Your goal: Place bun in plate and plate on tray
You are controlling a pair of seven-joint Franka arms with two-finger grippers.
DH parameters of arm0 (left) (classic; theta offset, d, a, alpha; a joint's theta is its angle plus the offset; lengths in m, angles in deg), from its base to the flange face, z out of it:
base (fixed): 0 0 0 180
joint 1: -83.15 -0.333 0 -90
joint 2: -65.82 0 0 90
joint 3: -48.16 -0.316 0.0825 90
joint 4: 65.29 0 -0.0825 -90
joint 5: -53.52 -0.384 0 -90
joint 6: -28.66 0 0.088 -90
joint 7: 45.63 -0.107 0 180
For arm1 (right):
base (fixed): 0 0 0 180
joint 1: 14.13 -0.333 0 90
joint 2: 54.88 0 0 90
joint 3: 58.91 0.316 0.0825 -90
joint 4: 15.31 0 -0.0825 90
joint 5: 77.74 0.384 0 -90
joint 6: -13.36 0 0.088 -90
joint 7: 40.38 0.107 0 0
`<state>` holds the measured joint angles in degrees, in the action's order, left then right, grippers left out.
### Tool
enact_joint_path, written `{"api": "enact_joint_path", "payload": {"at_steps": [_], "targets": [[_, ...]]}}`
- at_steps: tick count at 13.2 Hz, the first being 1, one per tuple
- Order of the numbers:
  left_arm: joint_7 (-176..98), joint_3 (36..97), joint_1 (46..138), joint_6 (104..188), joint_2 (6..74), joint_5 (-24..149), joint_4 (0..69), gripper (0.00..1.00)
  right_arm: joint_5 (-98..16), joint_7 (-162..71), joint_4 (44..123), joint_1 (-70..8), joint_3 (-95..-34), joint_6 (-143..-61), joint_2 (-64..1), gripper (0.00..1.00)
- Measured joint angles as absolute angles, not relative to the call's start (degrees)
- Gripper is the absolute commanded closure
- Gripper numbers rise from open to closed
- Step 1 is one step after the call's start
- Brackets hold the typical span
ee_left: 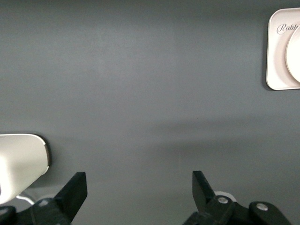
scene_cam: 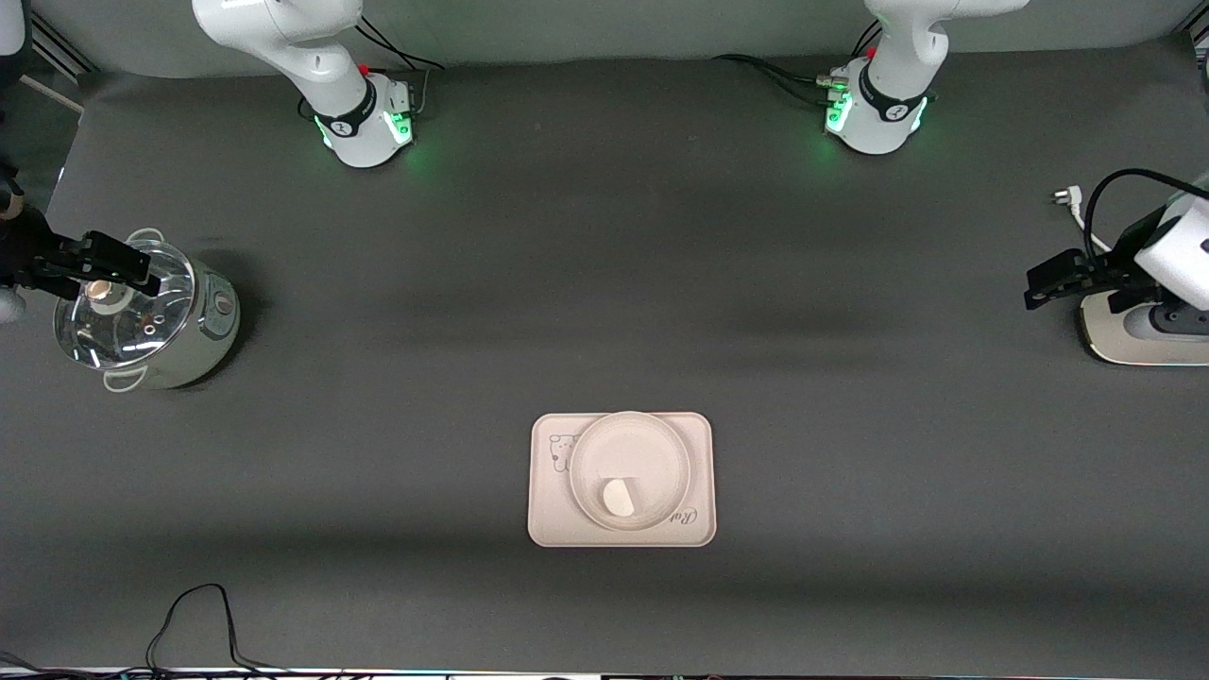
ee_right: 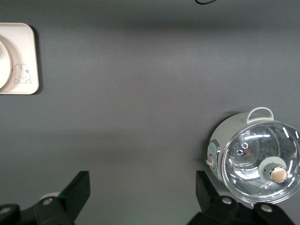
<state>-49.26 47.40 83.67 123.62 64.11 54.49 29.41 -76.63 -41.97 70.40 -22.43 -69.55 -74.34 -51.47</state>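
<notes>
We see the dark table (scene_cam: 604,283) filling the front view, both arm bases along its top edge. The tray (scene_cam: 548,529) sits lower centre of that frame, the plate (scene_cam: 630,444) on it, the bun (scene_cam: 619,497) in the plate's lower part. All three are well apart from both grippers.

The pot (scene_cam: 203,326) with its glass lid (scene_cam: 113,326) stands at middle left of the frame. The right gripper (scene_cam: 118,264) hangs over that lid; in its wrist view the fingers (ee_right: 77,192) are spread, holding nothing. The left gripper (scene_cam: 1048,283) is at the middle right edge, over a white device (scene_cam: 1133,345); its fingers (ee_left: 75,190) are also spread, empty. The tray corner (ee_left: 276,70) shows at upper right of the left wrist view.
</notes>
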Motion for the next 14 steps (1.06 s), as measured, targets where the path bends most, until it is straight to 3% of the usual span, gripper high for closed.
{"api": "enact_joint_path", "payload": {"at_steps": [14], "targets": [[-49.3,47.0,82.9,122.5,65.0,53.2,28.9,0.00,-76.7,-42.0,71.1,-21.0,-69.3,-76.5,-50.3,0.00]]}}
